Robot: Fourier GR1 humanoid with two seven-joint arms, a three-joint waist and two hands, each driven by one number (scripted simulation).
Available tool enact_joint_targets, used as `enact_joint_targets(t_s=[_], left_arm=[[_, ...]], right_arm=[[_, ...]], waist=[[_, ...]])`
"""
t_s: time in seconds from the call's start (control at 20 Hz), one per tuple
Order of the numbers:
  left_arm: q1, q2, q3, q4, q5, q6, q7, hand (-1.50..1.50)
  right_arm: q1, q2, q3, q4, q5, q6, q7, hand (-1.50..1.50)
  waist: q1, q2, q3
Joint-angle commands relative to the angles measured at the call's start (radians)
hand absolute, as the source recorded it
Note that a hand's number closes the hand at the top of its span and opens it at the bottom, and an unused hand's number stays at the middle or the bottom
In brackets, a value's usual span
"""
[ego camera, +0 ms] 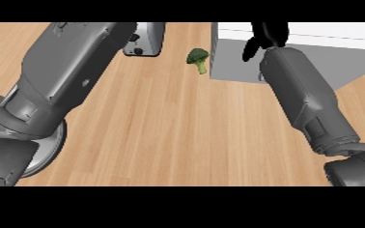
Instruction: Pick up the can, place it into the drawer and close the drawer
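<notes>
The can shows nowhere in the head view. The drawer point(314, 63), a box with a white rim and grey walls, juts over the wooden counter at the upper right. My right hand point(268, 35) is over its left part, at the end of the right forearm that rises from the lower right corner. Its thumb point(249, 52) sticks out straight toward the drawer's left wall, and nothing shows in the hand. My left forearm crosses the left side up to the top edge. Only a small black piece of the left hand point(133, 37) shows there.
A silver appliance point(148, 39) with black knobs stands at the top, right beside the left wrist. A small broccoli floret point(198, 60) lies on the counter just left of the drawer. A round grey plate point(44, 155) sits at the lower left, partly under the left forearm.
</notes>
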State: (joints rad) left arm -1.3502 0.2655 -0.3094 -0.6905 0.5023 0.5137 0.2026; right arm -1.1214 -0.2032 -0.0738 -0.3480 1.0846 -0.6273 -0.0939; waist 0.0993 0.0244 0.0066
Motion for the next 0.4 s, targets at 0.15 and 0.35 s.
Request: enact_joint_targets(t_s=[0.15, 0.35], left_arm=[[0.083, 0.029, -0.012, -0.097, -0.003, -0.012, 0.015, -1.5], [0.11, 0.053, -0.012, -0.186, 0.008, -0.018, 0.065, -1.5]], right_arm=[[-0.097, 0.041, -0.11, -0.024, -0.123, -0.028, -0.082, -1.5], [-0.092, 0.02, -0.143, -0.005, -0.152, -0.021, -0.141, -1.5]], waist=[[0.029, -0.008, -0.004], [0.031, -0.007, -0.005]])
